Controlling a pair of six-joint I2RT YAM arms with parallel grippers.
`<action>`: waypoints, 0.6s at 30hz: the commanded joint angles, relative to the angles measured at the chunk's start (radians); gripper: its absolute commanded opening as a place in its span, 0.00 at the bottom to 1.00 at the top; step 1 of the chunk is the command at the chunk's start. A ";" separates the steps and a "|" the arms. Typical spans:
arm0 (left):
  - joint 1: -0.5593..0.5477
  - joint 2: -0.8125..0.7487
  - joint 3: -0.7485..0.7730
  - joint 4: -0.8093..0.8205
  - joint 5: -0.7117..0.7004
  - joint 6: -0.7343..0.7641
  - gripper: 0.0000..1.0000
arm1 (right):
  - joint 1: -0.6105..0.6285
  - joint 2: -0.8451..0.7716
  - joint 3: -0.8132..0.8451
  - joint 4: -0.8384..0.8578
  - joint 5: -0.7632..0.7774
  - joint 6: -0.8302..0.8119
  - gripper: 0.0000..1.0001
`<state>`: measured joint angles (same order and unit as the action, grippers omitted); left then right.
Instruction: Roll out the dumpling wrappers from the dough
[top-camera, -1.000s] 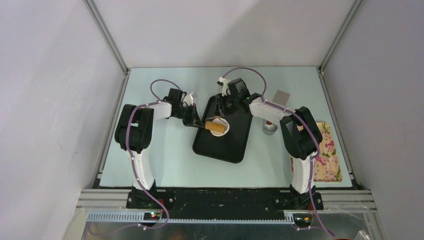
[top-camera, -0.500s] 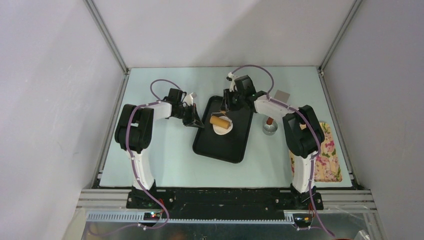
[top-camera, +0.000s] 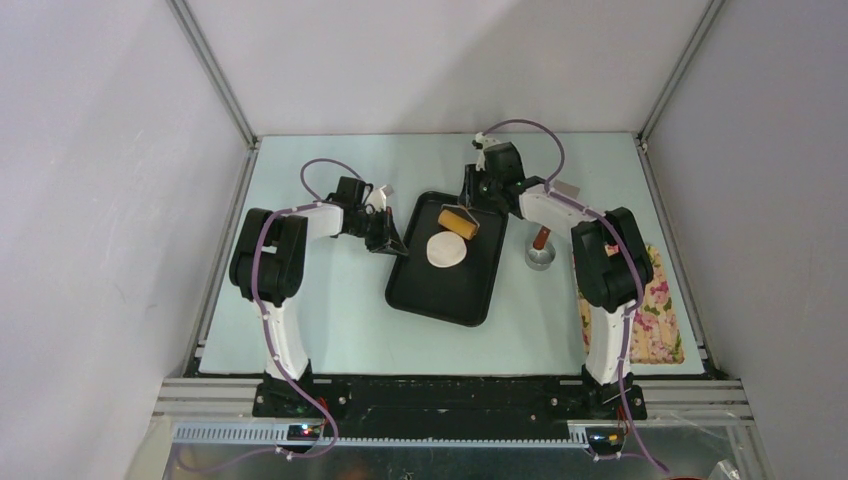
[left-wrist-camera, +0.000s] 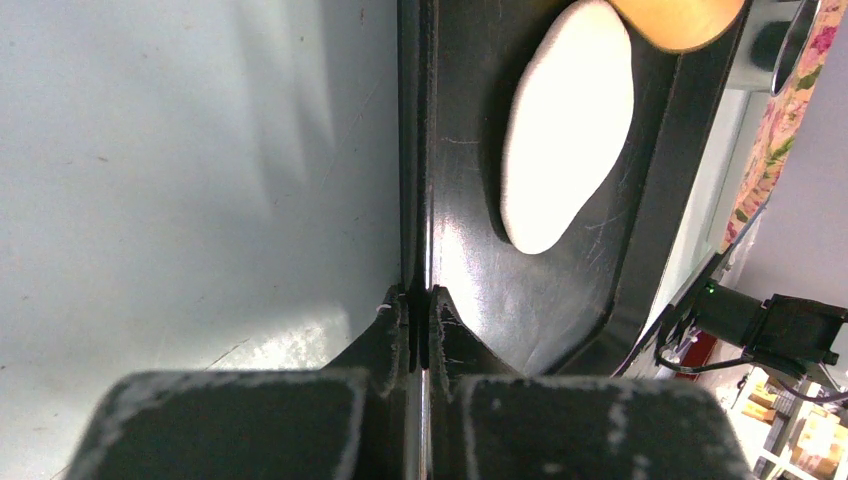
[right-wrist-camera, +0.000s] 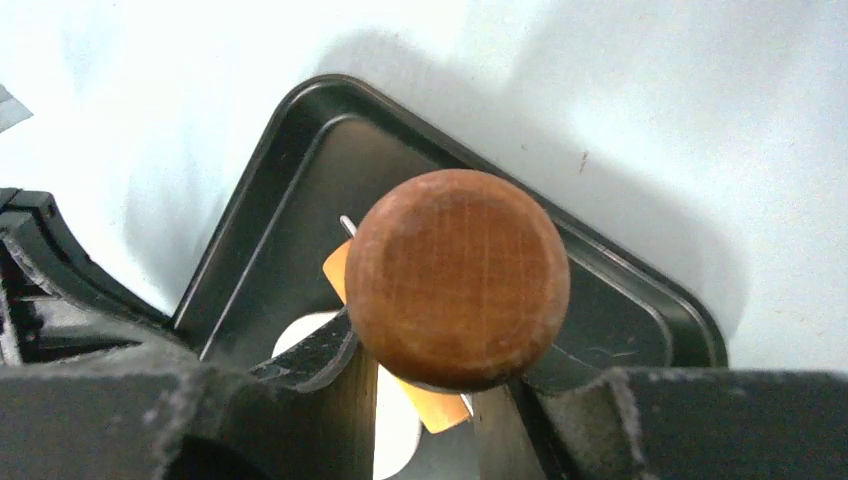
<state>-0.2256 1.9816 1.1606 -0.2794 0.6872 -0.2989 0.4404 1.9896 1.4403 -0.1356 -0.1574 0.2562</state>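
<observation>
The dough lies flattened into a pale oval disc in the middle of the black tray. My left gripper is shut on the tray's left rim, with its jaws pinching the thin edge. A wooden roller sits just past the dough's far edge, over the far end of the tray. My right gripper is shut on the roller's round brown handle. Part of the dough shows below that handle.
A round steel cup with a brown-handled tool in it stands right of the tray. A floral cloth lies at the table's right edge. A small grey card lies at the back right. White walls close in three sides.
My right arm has drawn the roller back from on top of the dough to the far end of the tray, uncovering the disc. The left gripper has not moved.
</observation>
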 joint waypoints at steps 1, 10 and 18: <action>0.016 0.037 -0.009 -0.089 -0.059 0.019 0.00 | -0.009 0.036 -0.019 -0.138 0.103 -0.148 0.00; 0.016 0.039 -0.007 -0.090 -0.057 0.017 0.00 | 0.016 -0.202 -0.031 -0.070 -0.160 -0.392 0.00; 0.017 0.039 -0.008 -0.089 -0.056 0.017 0.00 | 0.052 -0.225 -0.097 -0.036 -0.208 -0.514 0.00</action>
<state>-0.2245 1.9827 1.1610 -0.2798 0.6910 -0.2989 0.4770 1.7985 1.3796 -0.2203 -0.3050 -0.1635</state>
